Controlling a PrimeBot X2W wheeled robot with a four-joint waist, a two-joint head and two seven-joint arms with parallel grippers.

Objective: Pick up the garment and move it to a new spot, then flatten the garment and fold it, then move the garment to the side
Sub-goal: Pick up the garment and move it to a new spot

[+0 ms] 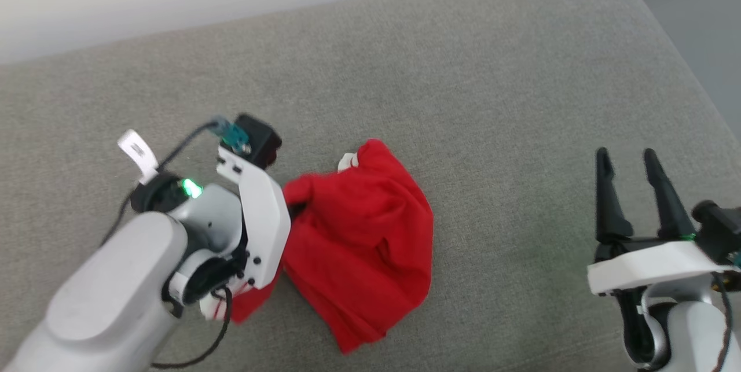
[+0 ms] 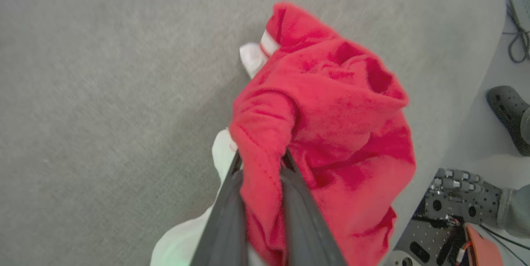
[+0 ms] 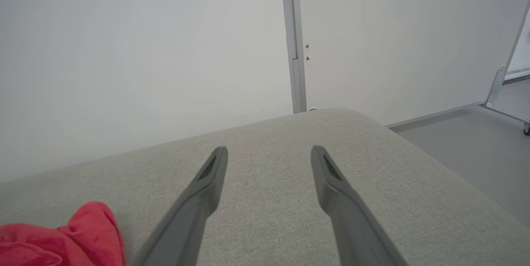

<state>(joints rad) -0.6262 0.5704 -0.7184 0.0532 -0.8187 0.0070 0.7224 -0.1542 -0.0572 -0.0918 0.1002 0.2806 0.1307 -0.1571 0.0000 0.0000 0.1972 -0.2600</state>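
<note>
your left gripper [image 2: 262, 158] clamped on crumpled red jersey t-shirt [image 1: 365, 233], centre frame, grey fabric cushion [image 1: 492, 71] below. right gripper [image 1: 626, 158] wide, empty. pickup looks underway; flatten, fold, side move pending.

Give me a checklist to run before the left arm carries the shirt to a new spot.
1. Left gripper shut on the garment: ok, red cloth pinched between its fingers.
2. Garment lifted clear of the cushion: cannot tell.
3. Right gripper open and apart from the garment: ok.
4. Bare cushion to set down on: ok, grey fabric free beyond and to the right of the garment.
5. Garment flat: not ok, bunched.
6. Person's shoe off the cushion: ok, beyond its edge.
</note>
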